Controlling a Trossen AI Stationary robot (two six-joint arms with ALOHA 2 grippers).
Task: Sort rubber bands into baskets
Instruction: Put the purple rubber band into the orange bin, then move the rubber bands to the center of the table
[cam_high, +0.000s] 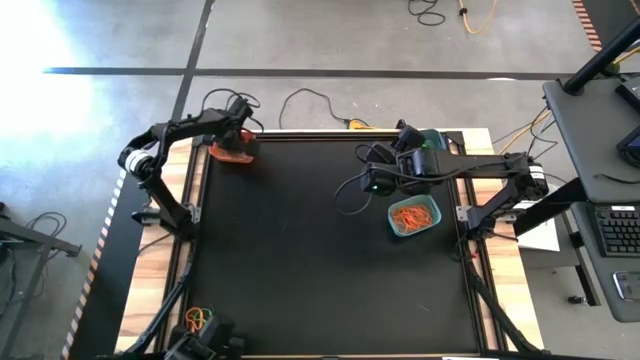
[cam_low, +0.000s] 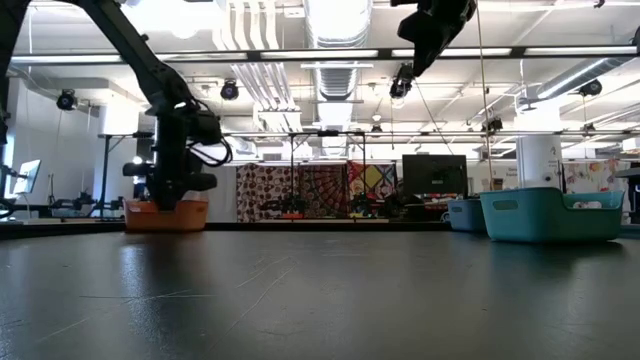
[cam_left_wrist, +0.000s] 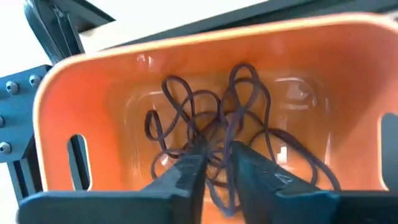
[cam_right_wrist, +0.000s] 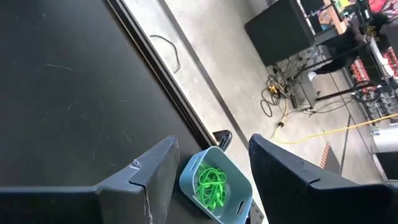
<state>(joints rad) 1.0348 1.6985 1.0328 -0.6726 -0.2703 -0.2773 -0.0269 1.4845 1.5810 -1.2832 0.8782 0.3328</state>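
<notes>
The orange basket (cam_high: 233, 152) stands at the table's far left with dark rubber bands (cam_left_wrist: 211, 124) tangled on its floor. My left gripper (cam_left_wrist: 216, 165) points down into it, fingertips a narrow gap apart, with dark strands showing in the gap. The teal basket (cam_high: 413, 216) at the right holds orange bands. The blue basket (cam_right_wrist: 214, 183) holds green bands (cam_right_wrist: 211, 180). My right gripper (cam_right_wrist: 212, 144) hangs open and empty high over the table (cam_high: 372, 172), near the blue basket. My left gripper comes from above into the orange basket, its fingertips (cam_left_wrist: 193, 165) down among the dark bands. Strands (cam_left_wrist: 224, 186) run through the gap between the fingers. Whether the fingers touch them, I cannot tell.
A few loose orange and green bands (cam_high: 197, 318) lie at the near left corner beside a dark device. The middle of the black table (cam_high: 320, 260) is bare. Cables lie on the floor beyond the far edge.
</notes>
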